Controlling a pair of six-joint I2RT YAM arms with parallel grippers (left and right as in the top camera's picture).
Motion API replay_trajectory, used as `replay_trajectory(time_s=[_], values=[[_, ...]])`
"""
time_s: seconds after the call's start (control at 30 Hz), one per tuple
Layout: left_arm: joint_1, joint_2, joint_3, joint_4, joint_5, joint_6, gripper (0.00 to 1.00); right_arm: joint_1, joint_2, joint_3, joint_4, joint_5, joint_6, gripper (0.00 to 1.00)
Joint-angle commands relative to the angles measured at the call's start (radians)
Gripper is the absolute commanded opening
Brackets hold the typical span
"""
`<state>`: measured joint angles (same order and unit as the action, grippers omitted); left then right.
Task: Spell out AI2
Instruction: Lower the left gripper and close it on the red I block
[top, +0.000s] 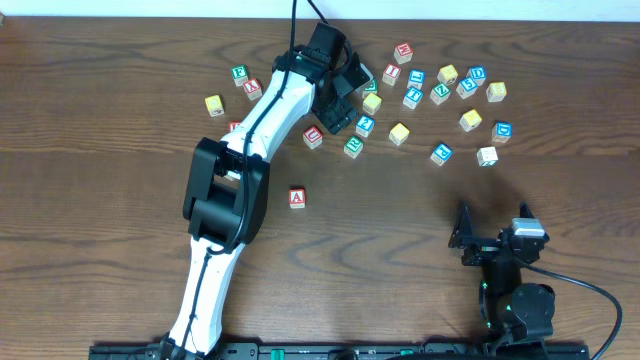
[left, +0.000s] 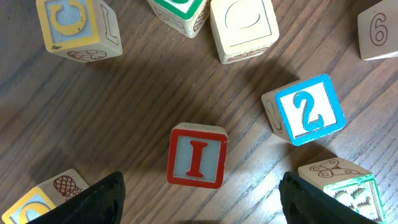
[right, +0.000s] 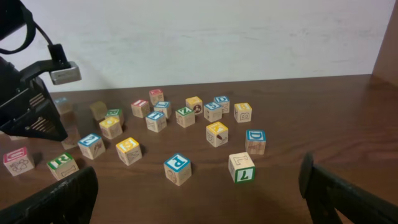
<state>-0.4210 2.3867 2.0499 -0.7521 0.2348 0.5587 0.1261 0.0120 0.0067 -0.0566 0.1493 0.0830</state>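
Nearest my end, the right gripper sits parked by its base with its jaws spread wide and nothing between them. My guess is it's there so the left arm gets the run of the wooden table.

A bit further out, the red A block stands alone, letter up, well apart from the pile. To me that looks like the start of the word, with bare wood beside it for two more.

Past that, the left gripper hangs over the near side of the scatter. Its jaws are spread, one on each side of the red I block, and neither touches it as far as the wrist view shows. That's lined up for a pinch, so I reckon the I is the step in hand.

The blue 2 block lies just beside the I, to the right and slightly nearer my end and not touching it, so it should be an easy next pick. A green-edged block sits right by one finger, and I'd watch that on the way down.

Beyond are a yellow C block and the rest of the scatter.
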Motion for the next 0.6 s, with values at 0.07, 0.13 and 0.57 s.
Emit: replay_trajectory(time_s=[0.07, 0.13, 0.57], values=[[0.002, 0.013, 0.016, 0.004, 0.016, 0.019, 0.78, -0.010, -0.005, -0.001, -0.005, 0.001, -0.002, 0.99], [0.002, 0.013, 0.016, 0.004, 0.019, 0.018, 0.78, -0.010, -0.005, -0.001, -0.005, 0.001, -0.002, 0.99], [0.002, 0.059, 0.011, 0.006, 0.019, 0.018, 0.78, -0.010, -0.005, -0.001, -0.005, 0.001, -0.002, 0.99]])
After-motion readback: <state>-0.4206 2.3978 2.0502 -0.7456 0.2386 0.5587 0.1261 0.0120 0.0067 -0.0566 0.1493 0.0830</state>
